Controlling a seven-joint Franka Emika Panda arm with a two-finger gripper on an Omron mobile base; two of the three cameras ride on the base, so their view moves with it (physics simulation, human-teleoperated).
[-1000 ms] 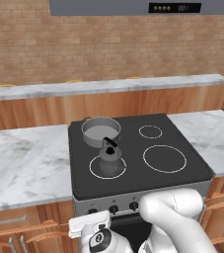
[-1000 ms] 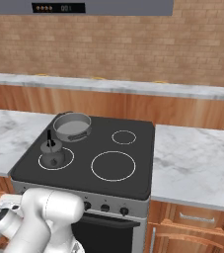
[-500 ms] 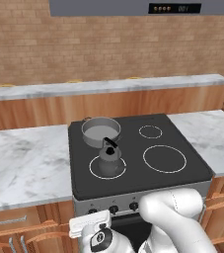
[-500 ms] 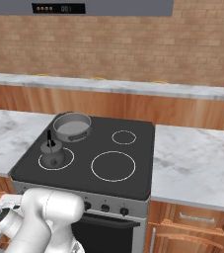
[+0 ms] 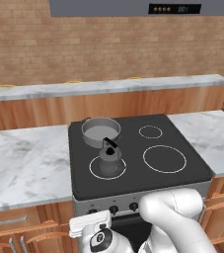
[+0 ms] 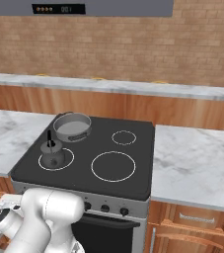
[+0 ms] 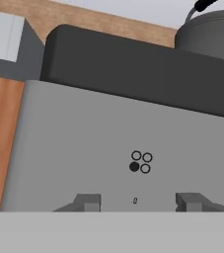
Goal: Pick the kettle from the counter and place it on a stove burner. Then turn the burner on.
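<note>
Now the kettle [image 5: 109, 158] sits square inside the stove burner [image 5: 94, 171], the mid-sized white ring at the front left of the black cooktop [image 5: 182, 148], so by my reading the placing half of the job is done and the burner still waits to be switched on. Seen from the left base camera, its spout end points to the right and slightly toward the front, the grey pot [image 5: 100, 131] standing just behind it.

Down low, the gripper [image 7: 138, 201] faces the stove's grey control panel [image 7: 74, 148]. Its two dark finger tips stand apart with clear panel between them, jaws partly open and holding nothing. In the hand camera a four-circle burner legend [image 7: 140, 162] lies at twelve o'clock from the gap between the tips, one circle filled black at the lower left. The kettle's dark body looms up at one o'clock, over the cooktop's front edge. No knob is visible between the tips; it may lie hidden below the frame, I cannot tell.

Counting up: one kettle, one pot, four white rings on the glass, a row of black knobs [image 6: 105, 208] along the stove front, too small to count surely. White marble counter [image 5: 24, 163] flanks both sides.
</note>
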